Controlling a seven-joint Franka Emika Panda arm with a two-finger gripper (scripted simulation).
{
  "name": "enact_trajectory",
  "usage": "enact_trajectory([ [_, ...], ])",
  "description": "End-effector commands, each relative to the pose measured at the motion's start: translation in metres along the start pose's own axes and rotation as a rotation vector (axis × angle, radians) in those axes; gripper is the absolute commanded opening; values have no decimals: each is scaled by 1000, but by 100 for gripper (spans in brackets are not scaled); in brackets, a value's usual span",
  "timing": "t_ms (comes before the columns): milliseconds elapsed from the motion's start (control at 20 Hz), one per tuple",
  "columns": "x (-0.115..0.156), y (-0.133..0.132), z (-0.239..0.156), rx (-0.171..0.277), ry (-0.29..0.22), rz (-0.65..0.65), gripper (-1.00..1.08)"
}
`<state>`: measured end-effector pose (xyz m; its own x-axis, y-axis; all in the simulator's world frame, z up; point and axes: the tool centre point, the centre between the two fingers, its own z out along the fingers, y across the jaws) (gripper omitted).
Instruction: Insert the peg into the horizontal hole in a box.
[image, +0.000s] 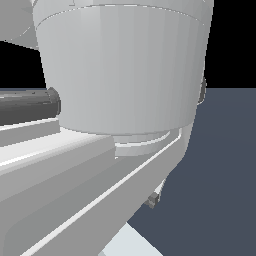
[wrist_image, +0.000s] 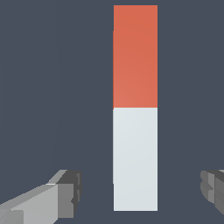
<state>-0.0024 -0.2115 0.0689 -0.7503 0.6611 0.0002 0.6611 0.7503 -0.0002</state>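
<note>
In the wrist view the peg (wrist_image: 135, 109) lies flat on the dark floor, one half orange-red (wrist_image: 135, 57) and the other half pale grey-white (wrist_image: 135, 157). My gripper (wrist_image: 140, 191) is open wide and hangs above it. Its grey fingers (wrist_image: 65, 194) stand on either side of the white half, well apart from it and touching nothing. The box and its hole are out of view in both frames. In the exterior view the arm hides the peg almost wholly; a pale patch (image: 134, 244) at the lower edge may be its white end.
The arm's pale grey body (image: 120, 70) fills most of the exterior view, with a dark cylinder (image: 30, 106) on the exterior view's left. Dark blue-grey floor (image: 220, 175) shows on the exterior view's right and all around the peg.
</note>
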Motion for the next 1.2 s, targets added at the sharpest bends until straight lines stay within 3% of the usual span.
enact_trajectory([
  [0, 0, 0, 0, 0, 0, 0, 100],
  [900, 0, 0, 50, 0, 0, 0, 100],
  [950, 0, 0, 50, 0, 0, 0, -100],
  [1150, 0, 0, 50, 0, 0, 0, -100],
])
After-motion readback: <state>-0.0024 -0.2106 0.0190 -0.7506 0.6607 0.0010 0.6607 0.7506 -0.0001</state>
